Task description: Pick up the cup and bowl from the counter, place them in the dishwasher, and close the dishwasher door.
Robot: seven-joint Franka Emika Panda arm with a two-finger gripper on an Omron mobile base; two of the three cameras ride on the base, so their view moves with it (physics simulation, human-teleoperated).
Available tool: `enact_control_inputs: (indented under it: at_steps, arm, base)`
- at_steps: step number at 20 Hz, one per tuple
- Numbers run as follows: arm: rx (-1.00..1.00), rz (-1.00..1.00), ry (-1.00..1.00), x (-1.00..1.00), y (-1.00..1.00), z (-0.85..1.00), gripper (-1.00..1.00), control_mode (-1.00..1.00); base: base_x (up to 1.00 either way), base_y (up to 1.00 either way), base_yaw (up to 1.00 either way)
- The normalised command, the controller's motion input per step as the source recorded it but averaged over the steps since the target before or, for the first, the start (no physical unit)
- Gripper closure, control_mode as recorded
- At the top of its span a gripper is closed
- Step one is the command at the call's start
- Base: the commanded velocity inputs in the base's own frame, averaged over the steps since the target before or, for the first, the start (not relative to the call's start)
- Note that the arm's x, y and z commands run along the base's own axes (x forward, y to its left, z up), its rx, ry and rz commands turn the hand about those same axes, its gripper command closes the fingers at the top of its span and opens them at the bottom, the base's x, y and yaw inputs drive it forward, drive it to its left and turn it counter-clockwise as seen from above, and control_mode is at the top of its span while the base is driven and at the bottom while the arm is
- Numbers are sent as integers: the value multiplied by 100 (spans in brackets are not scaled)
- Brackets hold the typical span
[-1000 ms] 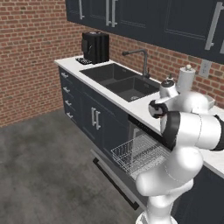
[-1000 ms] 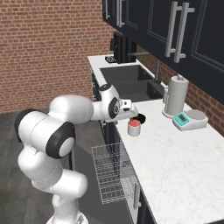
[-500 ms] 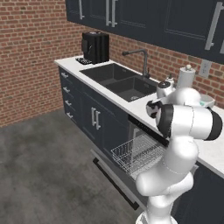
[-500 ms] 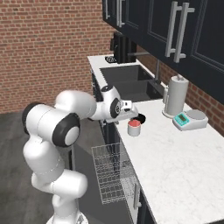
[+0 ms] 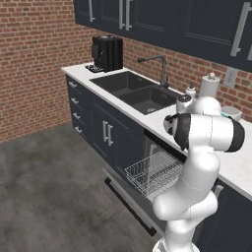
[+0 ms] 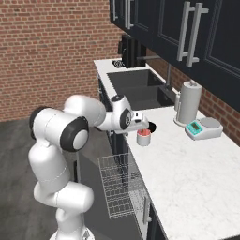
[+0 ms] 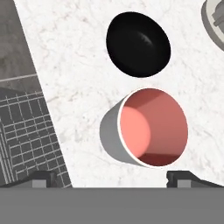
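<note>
White glossy arm (image 5: 197, 162) of fat rounded segments, bulbous at the joints. White discs capping the joints (image 6: 75, 137), ringed in dark grey, near-black. Smooth shells, no cables or screws to make out. Slimmer wrist section ending in a small white hand block. Gripper (image 7: 111, 178): two small dark, squared finger tips, matte charcoal, blocky in outline.

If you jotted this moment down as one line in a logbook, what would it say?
gripper: open, above cup | cup: upright on counter, not held | bowl: on counter beside cup | dishwasher door: down, rack out
</note>
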Motion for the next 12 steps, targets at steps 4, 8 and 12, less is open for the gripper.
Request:
enact_control_inputs:
  at_steps: [4, 8, 12]
  arm:
    - [1, 0, 0, 12, -3, -17, -100, -100]
    - [0, 0, 0, 17, -6, -14, -100, -100]
    - [0, 0, 0, 21, -10, -6, -100, -100]
  base:
    - [0, 0, 0]
    - [0, 0, 0]
    - [0, 0, 0]
